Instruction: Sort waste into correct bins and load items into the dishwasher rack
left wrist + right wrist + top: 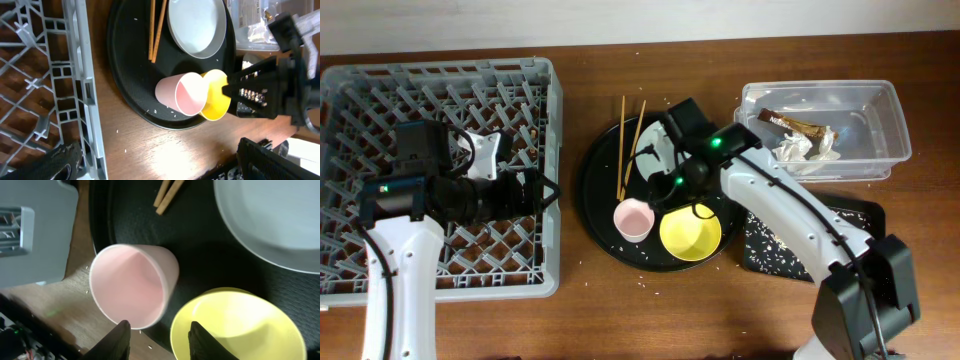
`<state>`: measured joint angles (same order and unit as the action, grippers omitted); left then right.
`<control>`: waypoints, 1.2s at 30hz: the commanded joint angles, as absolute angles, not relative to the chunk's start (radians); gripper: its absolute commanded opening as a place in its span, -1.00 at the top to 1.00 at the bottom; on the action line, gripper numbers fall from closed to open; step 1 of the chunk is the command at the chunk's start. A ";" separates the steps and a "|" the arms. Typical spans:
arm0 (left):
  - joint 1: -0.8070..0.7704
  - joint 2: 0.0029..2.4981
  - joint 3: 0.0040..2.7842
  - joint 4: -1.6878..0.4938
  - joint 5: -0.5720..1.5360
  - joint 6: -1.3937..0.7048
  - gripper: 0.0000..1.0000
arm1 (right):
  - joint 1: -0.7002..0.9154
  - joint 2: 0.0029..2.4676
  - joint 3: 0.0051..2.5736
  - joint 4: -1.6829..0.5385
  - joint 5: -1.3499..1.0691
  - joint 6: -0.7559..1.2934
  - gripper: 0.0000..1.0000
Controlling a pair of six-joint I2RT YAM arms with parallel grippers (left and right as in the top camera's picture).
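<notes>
Right gripper (157, 336) held above pink cup (633, 218), frame centre, fingers spread, empty: judged set for pickup. Left gripper (542, 190) at dishwasher rack (440, 68) right edge, fingers parted, empty.

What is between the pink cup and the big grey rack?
Just the black tray's rim and a strip of brown table lie between the pink cup and the rack. The left wrist view shows it clearest.

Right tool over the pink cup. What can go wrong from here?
1. The right tool, open, hangs over the narrow gap between the pink cup and the yellow bowl; a finger may land on the bowl's rim.
2. The cup stands at the edge of the round black tray; a nudge could push it off.
</notes>
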<state>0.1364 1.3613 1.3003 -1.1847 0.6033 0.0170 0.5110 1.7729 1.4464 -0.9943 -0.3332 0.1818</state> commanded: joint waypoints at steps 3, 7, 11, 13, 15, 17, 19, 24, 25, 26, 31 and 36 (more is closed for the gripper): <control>0.133 1.348 1.314 -1.178 0.742 -0.015 -0.99 | 0.545 1.897 1.385 -0.935 -0.374 0.203 0.45; 0.133 1.348 1.314 -1.151 0.918 -0.015 -0.98 | 0.509 1.832 1.439 -0.958 -0.390 0.195 0.92; 0.134 1.348 1.314 -1.083 1.203 -0.015 -0.99 | 0.393 1.679 1.637 -1.083 -0.702 0.060 0.92; 0.134 1.348 1.314 -1.080 1.350 -0.014 -0.99 | 0.329 1.620 1.700 -1.084 -1.021 -0.060 0.92; 0.133 1.348 1.314 -1.073 1.472 -0.014 -0.97 | 0.322 1.594 1.710 -1.082 -1.196 -0.129 0.92; 0.118 1.348 1.314 -1.073 1.489 -0.014 -0.96 | 0.334 1.594 1.710 -1.082 -1.253 -0.170 0.92; 0.064 1.348 1.314 -1.068 1.574 -0.015 -0.79 | 0.341 1.596 1.709 -1.082 -1.245 -0.168 0.92; -0.063 1.321 1.316 -1.062 1.574 -0.019 -0.59 | 0.341 1.611 1.709 -1.078 -1.174 -0.168 0.92; -0.064 1.308 1.318 -1.053 1.574 -0.019 -0.71 | 0.341 1.612 1.709 -1.069 -1.174 -0.167 0.92; -0.064 1.292 1.318 -1.036 1.574 -0.019 -0.89 | 0.341 1.612 1.709 -1.056 -1.174 -0.155 0.92; -0.064 1.263 1.318 -1.007 1.574 -0.019 -0.41 | 0.344 1.612 1.709 -1.041 -1.178 -0.141 0.92; -0.063 1.263 1.318 -0.980 1.574 -0.019 -0.50 | 0.385 1.612 1.709 -1.044 -1.140 -0.141 0.92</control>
